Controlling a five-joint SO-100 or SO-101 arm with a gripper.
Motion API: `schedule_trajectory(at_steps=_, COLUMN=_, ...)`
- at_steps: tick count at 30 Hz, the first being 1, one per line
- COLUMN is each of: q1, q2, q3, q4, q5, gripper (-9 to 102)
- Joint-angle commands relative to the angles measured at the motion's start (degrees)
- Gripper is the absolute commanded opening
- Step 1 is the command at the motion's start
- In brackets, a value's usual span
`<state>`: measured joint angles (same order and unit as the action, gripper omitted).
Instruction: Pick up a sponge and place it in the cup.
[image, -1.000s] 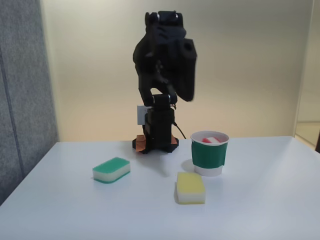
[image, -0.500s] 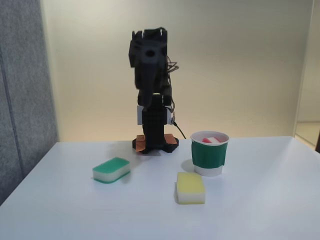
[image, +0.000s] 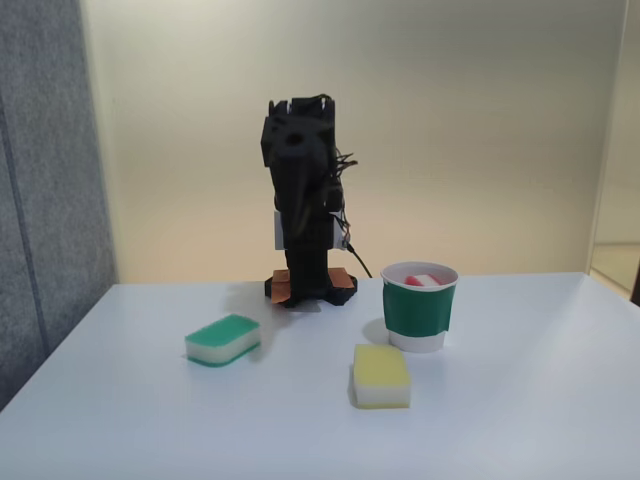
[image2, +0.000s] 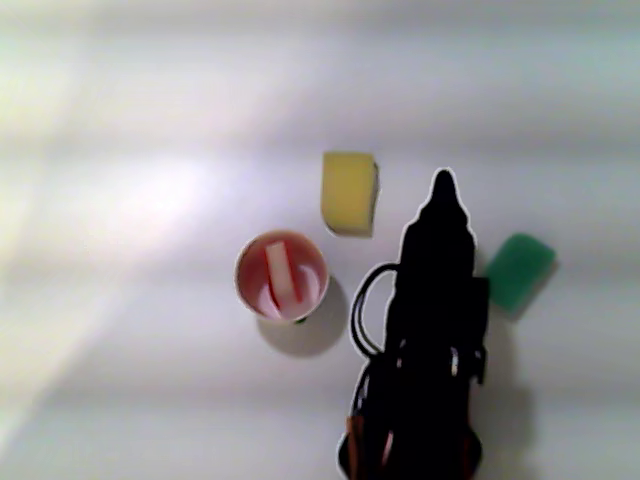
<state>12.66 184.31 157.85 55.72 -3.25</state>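
While the arm (image: 303, 215) stands folded upright at the back edge of the table (image: 520, 400) in the fixed view, its gripper (image: 301, 207) hangs pointing down in front of the arm's body, well above the tabletop w/ nothing in it. Fingers look pressed together into one dark point, but black on black, so can't tell for sure if clenched or released. In the other view, looking down, the gripper (image2: 443, 185) shows as a single narrow tip, no gap seen btw the fingers; still can't tell.

Sponge (image: 422, 280), red top and white layer, sits inside the cup (image: 419, 312), poking up just at rim level in the fixed view. In the other view the sponge (image2: 280, 274) stands on edge in the cup (image2: 250, 262), leaning across the inside, pinkish walls around it.

Cup stands upright on the table, right of the arm base in the fixed view, toward the back edge, apart from the arm.

Yellow sponge (image: 381, 375) lies flat just in front of the cup, near but not touching. In the other view the yellow sponge (image2: 349, 192) lies btw cup and gripper tip, apart from both.

Green sponge (image: 223, 339) lies flat on the left side in the fixed view, in front of the arm base, well apart from the cup. In the other view the green sponge (image2: 518, 270) sits just beside the arm's dark outline, on the right.
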Motion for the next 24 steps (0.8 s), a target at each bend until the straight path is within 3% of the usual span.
schedule_trajectory(at_steps=1, q1=-0.53, q2=2.55, q3=1.85, q4=0.0, q5=0.88, gripper=0)
schedule_trajectory(at_steps=21, q1=-6.68, q2=2.64, q3=18.81, q4=0.18, q5=5.27, gripper=0)
schedule_trajectory(at_steps=24, q1=-6.68, q2=2.64, q3=19.34, q4=4.92, q5=4.75, gripper=0)
